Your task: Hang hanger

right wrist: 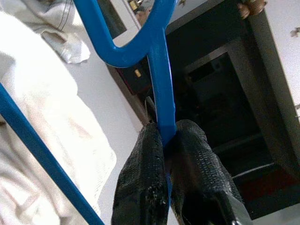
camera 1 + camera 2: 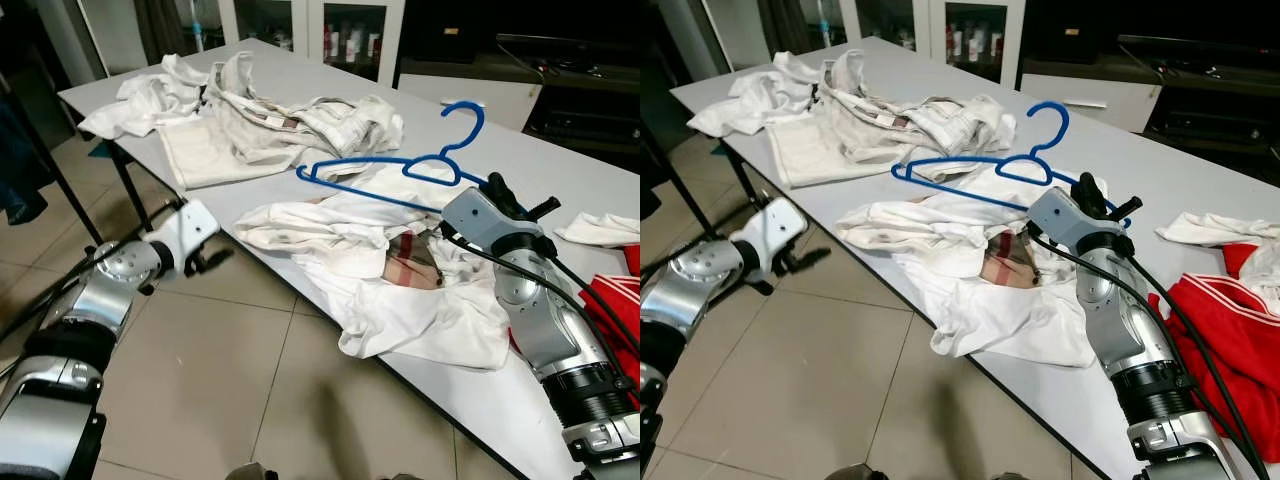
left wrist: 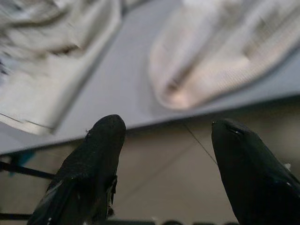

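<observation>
A blue plastic hanger [image 2: 400, 170] is held above the grey table [image 2: 420, 130], its hook [image 2: 464, 122] pointing up and away. My right gripper [image 2: 510, 200] is shut on the hanger's right shoulder; in the right wrist view the fingertips [image 1: 150, 164] pinch the blue bar [image 1: 161, 93]. Below the hanger lies a white garment [image 2: 380, 260] with a checked lining, draped over the table's near edge. My left gripper [image 2: 205, 262] stands open, low beside the table's edge over the floor, holding nothing; its fingers [image 3: 89, 168] are well apart.
More pale clothes [image 2: 240, 110] are heaped on the table's far left. A red garment [image 2: 1230, 340] lies at the right, and a small white cloth [image 2: 600, 228] beyond it. Cabinets [image 2: 330, 30] stand behind. Tiled floor [image 2: 230, 360] is in front.
</observation>
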Motion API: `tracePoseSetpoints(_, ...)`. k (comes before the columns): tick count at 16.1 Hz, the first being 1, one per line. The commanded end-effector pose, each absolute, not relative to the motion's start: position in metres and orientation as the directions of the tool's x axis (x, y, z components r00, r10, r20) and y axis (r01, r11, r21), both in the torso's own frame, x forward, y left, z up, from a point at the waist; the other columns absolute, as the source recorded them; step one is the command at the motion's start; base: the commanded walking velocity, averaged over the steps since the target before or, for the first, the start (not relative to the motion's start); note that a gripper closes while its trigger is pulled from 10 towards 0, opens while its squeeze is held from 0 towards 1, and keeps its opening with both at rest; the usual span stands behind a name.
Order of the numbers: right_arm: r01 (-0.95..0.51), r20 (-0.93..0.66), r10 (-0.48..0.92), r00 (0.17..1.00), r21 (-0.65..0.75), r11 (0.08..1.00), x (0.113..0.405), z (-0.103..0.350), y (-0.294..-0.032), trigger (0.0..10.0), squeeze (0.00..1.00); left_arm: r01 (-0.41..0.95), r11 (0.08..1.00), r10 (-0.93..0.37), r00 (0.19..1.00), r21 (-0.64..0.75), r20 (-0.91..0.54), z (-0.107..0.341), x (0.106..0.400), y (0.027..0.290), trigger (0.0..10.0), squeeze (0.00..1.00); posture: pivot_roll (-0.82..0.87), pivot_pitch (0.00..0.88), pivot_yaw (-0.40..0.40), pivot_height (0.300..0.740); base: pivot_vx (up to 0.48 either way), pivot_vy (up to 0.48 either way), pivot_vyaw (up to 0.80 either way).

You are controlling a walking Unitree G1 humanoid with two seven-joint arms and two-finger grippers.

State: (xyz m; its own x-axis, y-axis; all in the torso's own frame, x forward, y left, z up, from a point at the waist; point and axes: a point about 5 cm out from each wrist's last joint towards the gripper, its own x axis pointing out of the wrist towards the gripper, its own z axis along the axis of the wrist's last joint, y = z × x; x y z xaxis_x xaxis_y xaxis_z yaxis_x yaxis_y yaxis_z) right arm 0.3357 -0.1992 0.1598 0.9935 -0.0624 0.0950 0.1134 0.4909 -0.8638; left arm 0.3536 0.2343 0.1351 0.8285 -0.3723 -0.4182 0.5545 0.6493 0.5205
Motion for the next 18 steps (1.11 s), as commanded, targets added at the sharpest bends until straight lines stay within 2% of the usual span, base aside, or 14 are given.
tracePoseSetpoints(1, 0.151, 0.134, -0.070, 0.989, -0.857, 0.492, 0.334, 0.167, -0.203, 10.0, 0.00, 0.506, 0.657, -0.368, 0.862, 0.559, -0.348, 0.152, 0.361, 0.234, 10.0, 0.00, 0.01, 0.005, 0.012, 0.723, 0.000, 0.000, 0.00)
tracePoseSetpoints(5, 0.182, 0.171, -0.068, 0.983, -0.850, 0.494, 0.329, 0.172, -0.202, 10.0, 0.00, 0.463, 0.662, -0.343, 0.886, 0.589, -0.312, 0.160, 0.369, 0.239, 10.0, 0.00, 0.01, 0.006, 0.012, 0.723, 0.000, 0.000, 0.00)
tracePoseSetpoints(8, 0.192, 0.202, -0.035, 0.979, -0.844, 0.501, 0.328, 0.181, -0.193, 10.0, 0.00, 0.511, 0.745, -0.445, 0.860, 0.430, -0.250, 0.160, 0.371, 0.228, 10.0, 0.00, 0.00, 0.004, 0.015, 0.723, 0.000, 0.000, 0.00)
tracePoseSetpoints(9, 0.197, 0.213, -0.026, 0.977, -0.840, 0.505, 0.328, 0.184, -0.190, 10.0, 0.00, 0.526, 0.748, -0.465, 0.851, 0.406, -0.245, 0.158, 0.372, 0.224, 10.0, 1.00, -0.01, 0.004, 0.017, 0.723, 0.000, 0.000, 0.00)
tracePoseSetpoints(11, 0.205, 0.233, -0.011, 0.972, -0.835, 0.511, 0.325, 0.191, -0.186, 10.0, 0.00, 0.528, 0.728, -0.464, 0.849, 0.437, -0.252, 0.150, 0.373, 0.213, 10.0, 1.00, -0.01, 0.003, 0.025, 0.723, 0.000, 0.000, 0.00)
tracePoseSetpoints(12, 0.207, 0.241, 0.000, 0.970, -0.832, 0.515, 0.323, 0.193, -0.183, 10.0, 0.00, 0.535, 0.712, -0.457, 0.845, 0.455, -0.278, 0.143, 0.373, 0.208, 10.0, 0.25, -0.02, 0.003, 0.028, 0.723, 0.000, 0.000, 0.00)
tracePoseSetpoints(13, 0.205, 0.245, 0.009, 0.970, -0.830, 0.519, 0.322, 0.194, -0.180, 10.0, 0.00, 0.530, 0.711, -0.447, 0.848, 0.462, -0.285, 0.139, 0.373, 0.205, 10.0, 0.00, -0.02, 0.004, 0.030, 0.723, 0.000, 0.000, 0.00)
tracePoseSetpoints(18, 0.189, 0.274, 0.074, 0.959, -0.813, 0.551, 0.312, 0.206, -0.158, 10.0, 0.00, 0.505, 0.721, -0.409, 0.863, 0.474, -0.298, 0.134, 0.375, 0.204, 10.0, 0.00, -0.04, 0.019, 0.039, 0.723, 0.000, 0.000, 0.00)
